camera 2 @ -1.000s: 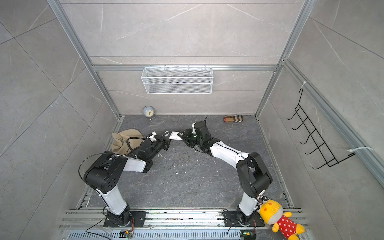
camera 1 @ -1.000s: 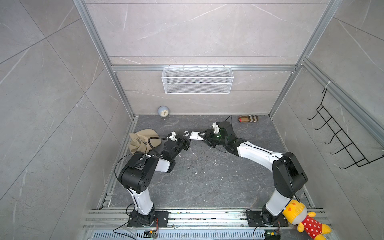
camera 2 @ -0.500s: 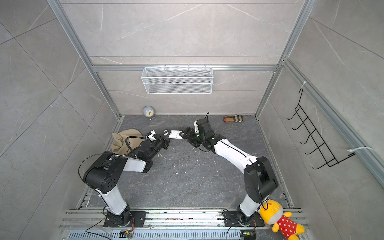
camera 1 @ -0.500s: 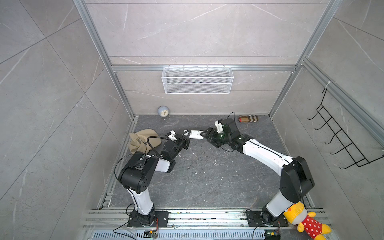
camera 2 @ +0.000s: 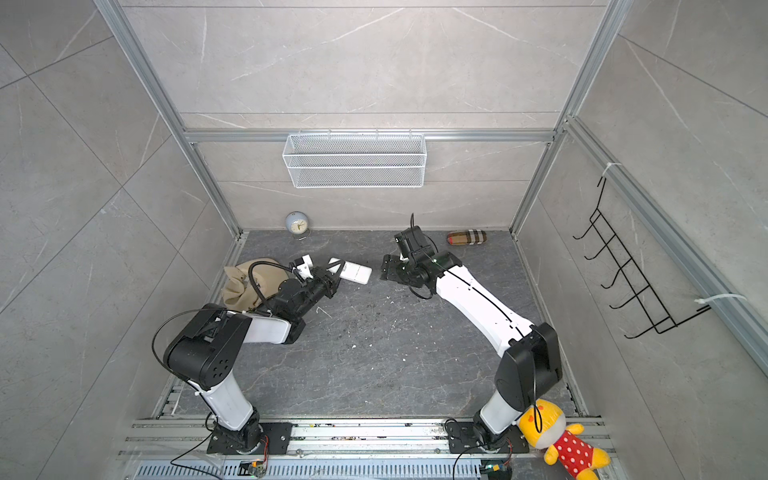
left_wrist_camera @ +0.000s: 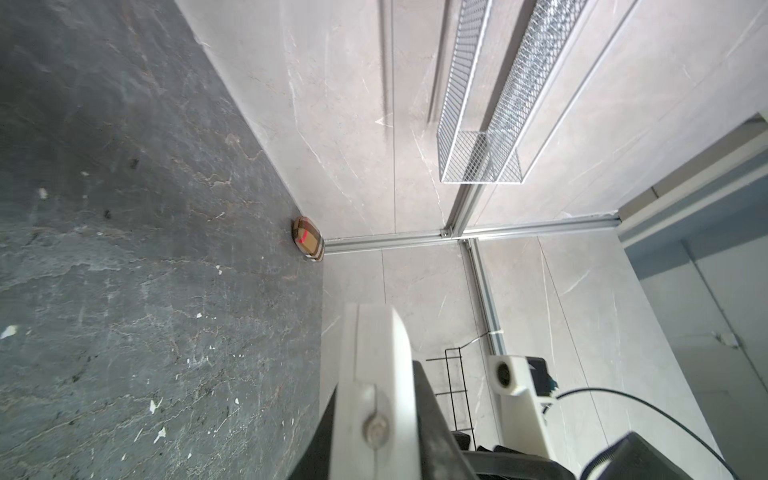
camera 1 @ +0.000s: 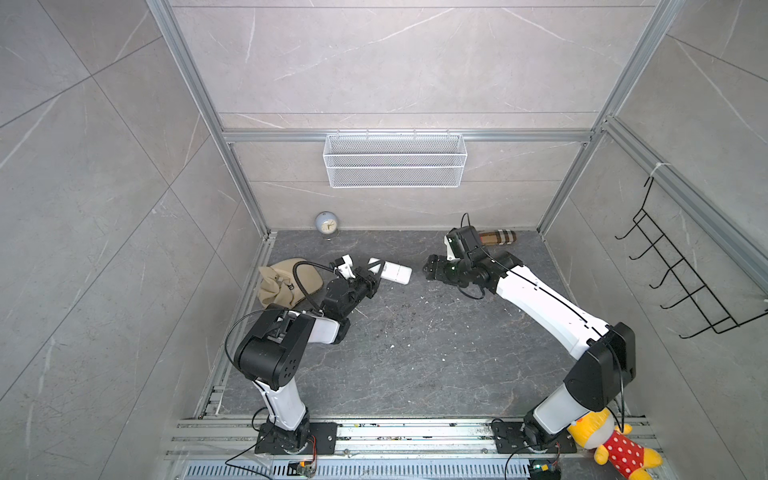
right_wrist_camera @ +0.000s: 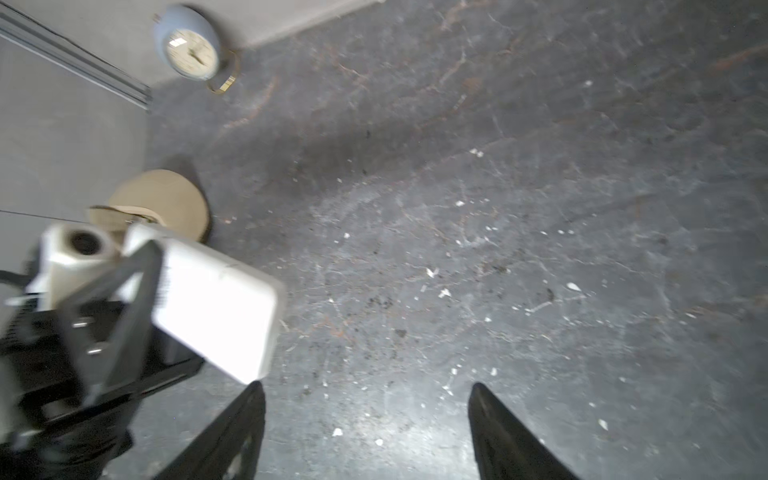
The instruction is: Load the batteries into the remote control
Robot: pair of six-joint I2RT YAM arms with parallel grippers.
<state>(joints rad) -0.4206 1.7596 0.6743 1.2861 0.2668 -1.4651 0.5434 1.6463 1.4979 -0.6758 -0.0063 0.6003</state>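
The white remote control (camera 1: 392,273) (camera 2: 352,272) is held off the dark floor with its plain back up, and my left gripper (camera 1: 371,277) (camera 2: 332,280) is shut on one end of it. In the left wrist view the remote control (left_wrist_camera: 374,353) sits edge-on between the dark fingers (left_wrist_camera: 432,419). My right gripper (camera 1: 430,270) (camera 2: 386,272) stands open and empty, a short gap to the right of the remote's free end. In the right wrist view the right gripper (right_wrist_camera: 365,399) is spread wide over bare floor, with the remote control (right_wrist_camera: 216,307) beside it. The batteries are out of view.
A beige cap (camera 1: 286,282) lies behind the left arm. A small clock (camera 1: 326,222) and a plaid case (camera 1: 496,237) stand by the back wall. A wire basket (camera 1: 395,160) hangs above. A black hook rack (camera 1: 681,286) is on the right wall, a plush toy (camera 1: 615,444) at the front right.
My right gripper has opened, come off the remote's free end and drawn back to the right. The left gripper still holds the remote in about the same place.
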